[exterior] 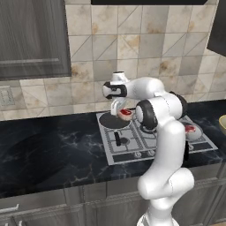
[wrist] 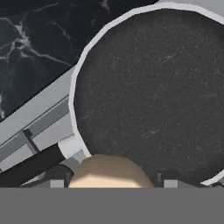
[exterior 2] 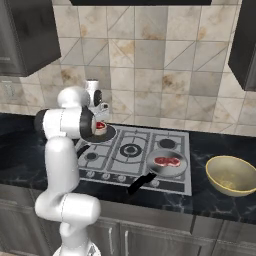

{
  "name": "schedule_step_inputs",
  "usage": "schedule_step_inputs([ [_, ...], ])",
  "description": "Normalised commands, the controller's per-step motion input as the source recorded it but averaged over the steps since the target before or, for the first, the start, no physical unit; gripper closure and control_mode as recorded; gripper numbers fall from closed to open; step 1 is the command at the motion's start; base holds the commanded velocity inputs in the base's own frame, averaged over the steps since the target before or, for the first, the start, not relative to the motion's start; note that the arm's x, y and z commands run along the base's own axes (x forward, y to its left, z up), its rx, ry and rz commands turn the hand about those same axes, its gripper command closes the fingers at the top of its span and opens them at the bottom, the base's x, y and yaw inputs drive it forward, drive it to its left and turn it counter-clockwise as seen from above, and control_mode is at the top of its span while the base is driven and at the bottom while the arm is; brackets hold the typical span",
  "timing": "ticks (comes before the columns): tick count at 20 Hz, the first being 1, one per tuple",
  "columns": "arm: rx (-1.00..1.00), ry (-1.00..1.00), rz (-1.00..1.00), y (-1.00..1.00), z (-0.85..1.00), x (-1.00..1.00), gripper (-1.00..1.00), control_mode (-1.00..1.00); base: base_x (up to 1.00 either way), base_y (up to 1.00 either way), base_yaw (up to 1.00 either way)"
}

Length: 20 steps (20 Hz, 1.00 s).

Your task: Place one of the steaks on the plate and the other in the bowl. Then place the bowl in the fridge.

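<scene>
One steak (exterior: 125, 112) hangs pinched in the claw (exterior: 122, 111) just above the dark frying pan (exterior: 114, 120) at the back left of the stove (exterior: 132, 143). In the hand view a pale tan edge of that steak (wrist: 109, 173) sits between the two finger tips, with the bare black floor of the pan (wrist: 153, 96) under it. From the right side the same steak (exterior 2: 101, 127) shows red beside the arm's joint, above the pan (exterior 2: 106, 134).

The second steak (exterior 2: 167, 161) lies flat in the grey pan (exterior 2: 167, 164) at the front right of the stove, whose black handle points toward the table's front edge. In the left view that steak (exterior: 190, 129) peeks out past the arm.

The bowl (exterior 2: 231, 174) stands on the black table (exterior 2: 210, 145) just right of the stove (exterior 2: 135, 150), near the right end, apart from the grey pan. Only its rim (exterior: 223, 123) shows at the right edge of the left view.

Count: two steaks, two pans, one bowl, one stove.

A wide stretch of bare table (exterior: 48, 145) lies left of the stove, running from the tiled wall to the front edge. A narrower strip lies between the stove's right edge and the bowl. Dark cabinets (exterior: 33, 37) hang over the left part of the table.
</scene>
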Motion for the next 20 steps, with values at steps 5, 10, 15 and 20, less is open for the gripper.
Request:
schedule_step_inputs([
  [5,0.00,-0.06,-0.36,-0.72,0.58,-1.00,1.00,-1.00,0.00,0.00,0.00],
  [10,0.00,0.05,-0.46,-0.83,0.92,-0.62,1.00,-1.00,0.00,0.00,0.00],
  [15,-0.03,0.12,-0.47,-0.62,0.19,-0.44,1.00,-1.00,0.00,0.00,0.00],
  [20,-0.03,0.09,-0.38,-0.33,0.00,-0.71,1.00,-1.00,0.00,0.00,0.00],
])
